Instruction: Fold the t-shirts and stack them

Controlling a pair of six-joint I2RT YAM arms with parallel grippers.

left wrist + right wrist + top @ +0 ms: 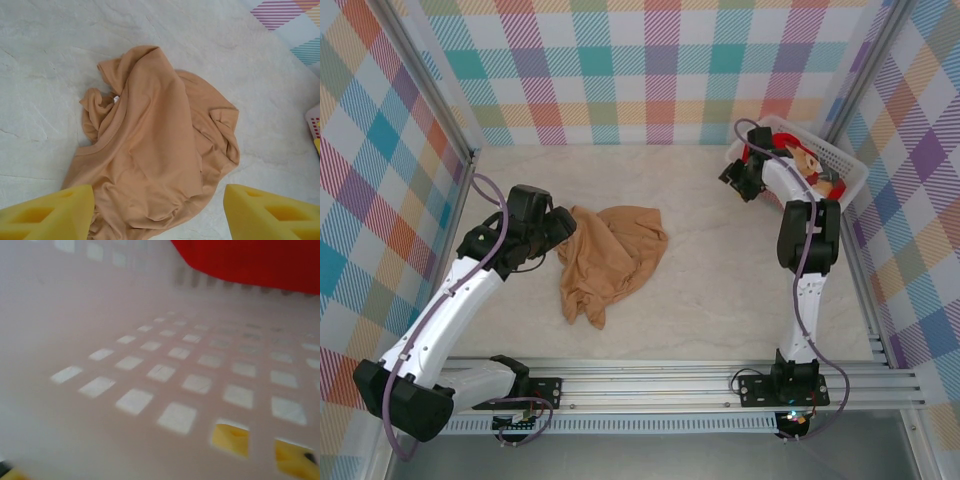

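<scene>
The tan t-shirt [610, 260] lies crumpled on the table left of centre, and its folds show in the left wrist view [160, 140]. My left gripper [560, 228] hovers over the shirt's left edge. It is open [159, 215], with the cloth below the wide gap between its yellow fingers [50, 212]. A red t-shirt [812, 172] sits in the white basket [850, 160]; its red cloth [250, 260] shows past the lattice wall [150, 340]. My right gripper [738, 176] is at the basket's left end. One yellow finger [231, 438] shows through the wall's holes.
The basket stands in the back right corner against the checked walls. Metal frame posts [455, 110] line the sides of the table and a rail [670, 385] runs along its near edge. Bare marble tabletop [720, 270] lies between the tan shirt and the basket.
</scene>
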